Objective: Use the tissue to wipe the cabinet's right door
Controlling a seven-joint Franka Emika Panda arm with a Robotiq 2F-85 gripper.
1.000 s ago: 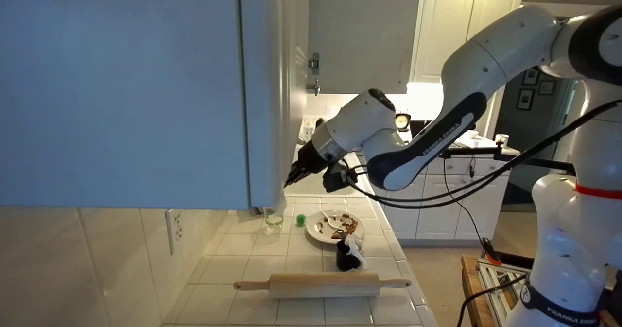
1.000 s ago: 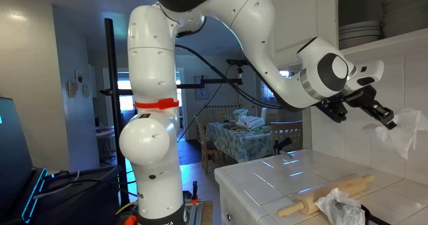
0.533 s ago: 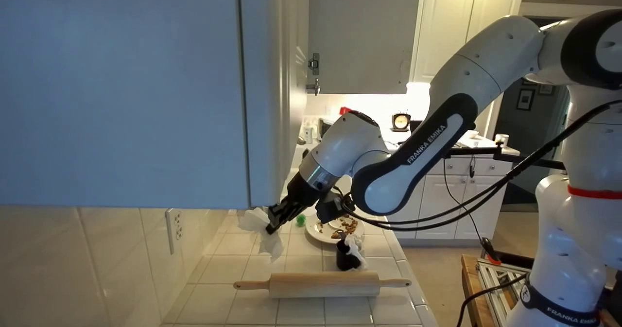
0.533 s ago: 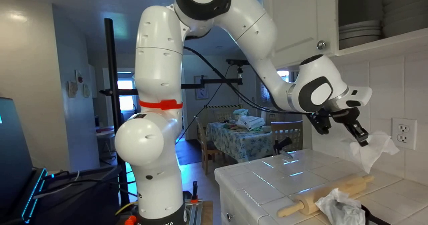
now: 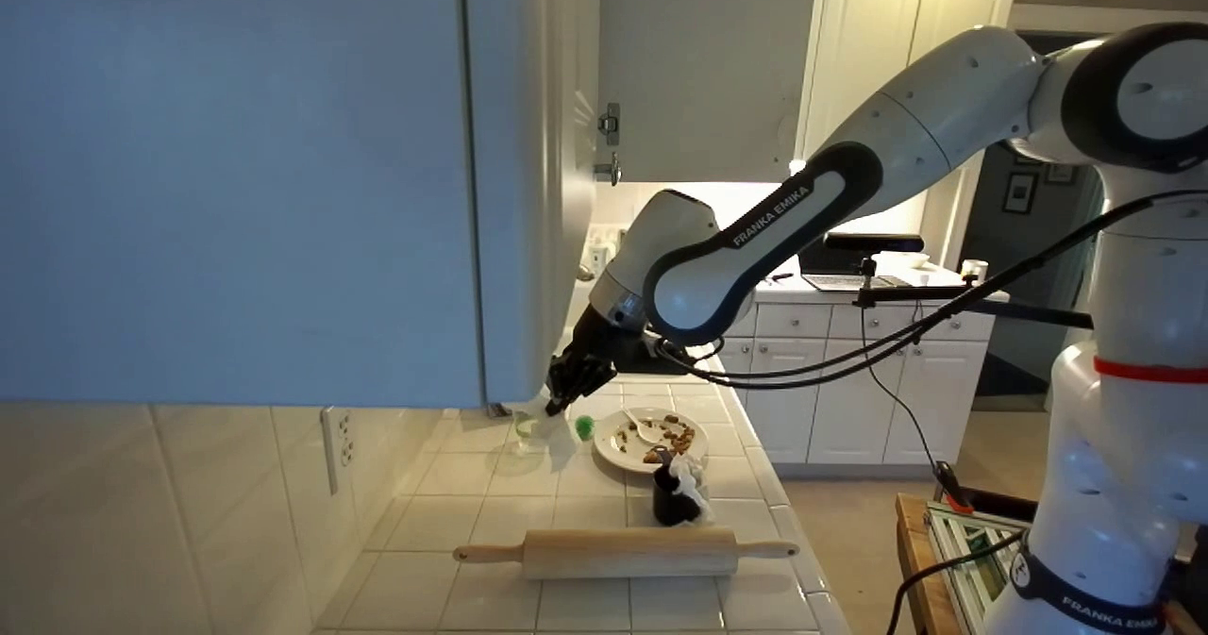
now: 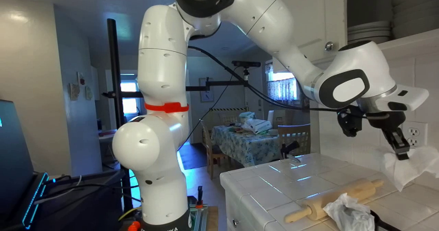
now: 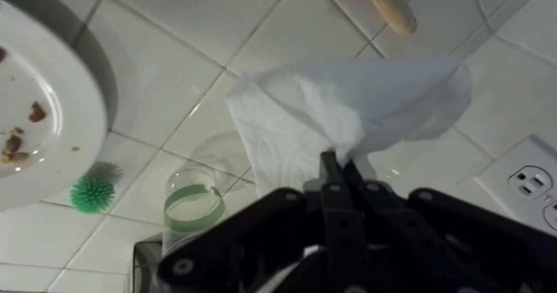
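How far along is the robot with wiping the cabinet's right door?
Looks done: the tissue is picked up. In hand: the gripper pinches it over the counter, lower than the right door and apart from it. Left: most likely lifting it to the door and wiping. I can't tell whether any wiping has happened.

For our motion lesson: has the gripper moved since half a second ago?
Yes: in an exterior view, the gripper has shifted right and slightly down the picture, from clear of the wall outlet to overlapping its lower left.

A green ball (image 7: pixel 92 194) obstructs between glass (image 7: pixel 189 221) and plate (image 7: pixel 82 119).
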